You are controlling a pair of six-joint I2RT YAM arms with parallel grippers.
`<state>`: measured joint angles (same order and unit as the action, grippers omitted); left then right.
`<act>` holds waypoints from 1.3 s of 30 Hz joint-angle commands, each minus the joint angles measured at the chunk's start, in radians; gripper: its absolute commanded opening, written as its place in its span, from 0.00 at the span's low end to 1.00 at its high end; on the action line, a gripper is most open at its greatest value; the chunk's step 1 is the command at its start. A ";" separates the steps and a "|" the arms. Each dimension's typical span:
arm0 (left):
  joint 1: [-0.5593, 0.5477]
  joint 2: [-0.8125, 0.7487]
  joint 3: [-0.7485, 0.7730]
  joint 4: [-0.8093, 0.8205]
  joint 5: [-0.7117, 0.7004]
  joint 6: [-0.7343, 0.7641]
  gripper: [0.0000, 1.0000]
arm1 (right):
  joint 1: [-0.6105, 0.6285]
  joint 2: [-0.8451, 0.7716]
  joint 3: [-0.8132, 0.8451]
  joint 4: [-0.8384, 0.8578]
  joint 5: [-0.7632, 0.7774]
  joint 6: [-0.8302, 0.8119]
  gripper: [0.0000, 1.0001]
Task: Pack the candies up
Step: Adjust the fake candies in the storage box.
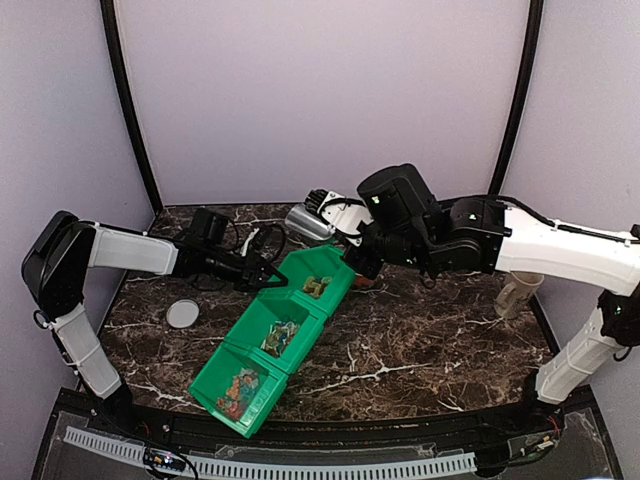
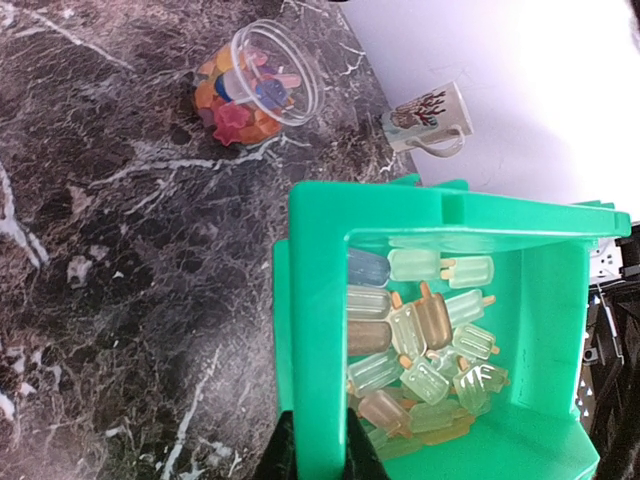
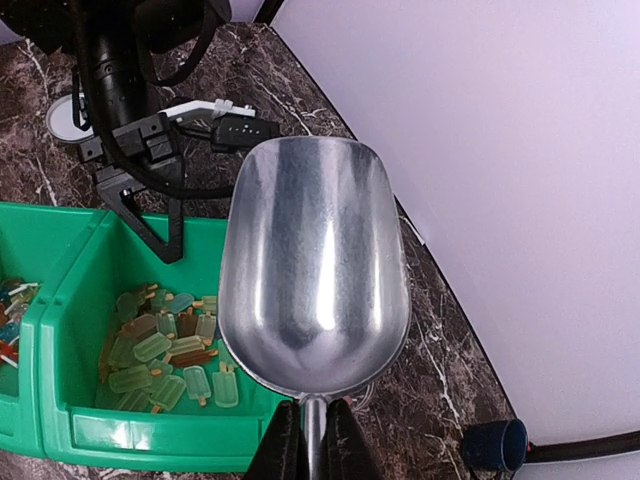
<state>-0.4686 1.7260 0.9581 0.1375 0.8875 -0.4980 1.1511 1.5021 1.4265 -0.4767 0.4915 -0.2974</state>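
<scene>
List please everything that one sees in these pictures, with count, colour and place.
candies: many, mixed colours, in the bin's three compartments and the jar
bin: one, green, table middle
jar: one, clear, open, near the bin's far end
lid: one, whitish, table left
scoop: one, metal, empty, at the bin's far end
mug: one, white, patterned, table right
table: one, dark marble
left arm: one, white and black, jaws shut on bin wall
right arm: one, white and black, jaws shut on scoop handle
</scene>
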 commanded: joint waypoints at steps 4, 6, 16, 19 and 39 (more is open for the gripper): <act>0.012 -0.005 -0.052 0.278 0.237 -0.289 0.00 | -0.001 -0.028 0.029 0.027 0.029 0.011 0.00; 0.016 -0.006 -0.055 0.294 0.243 -0.311 0.00 | -0.002 -0.039 0.024 0.042 0.029 0.011 0.00; 0.015 -0.019 0.005 0.075 0.174 -0.168 0.00 | -0.001 -0.051 0.006 0.064 0.032 0.014 0.00; 0.016 -0.024 0.033 -0.038 0.091 -0.071 0.00 | -0.001 -0.045 0.014 0.035 0.025 0.012 0.00; 0.013 -0.035 0.151 -0.401 -0.338 0.190 0.00 | 0.011 0.232 0.212 -0.481 -0.122 0.004 0.00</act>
<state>-0.4541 1.7466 1.0653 -0.2188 0.5232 -0.3019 1.1522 1.6936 1.5829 -0.8612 0.4187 -0.2981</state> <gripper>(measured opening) 0.106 0.084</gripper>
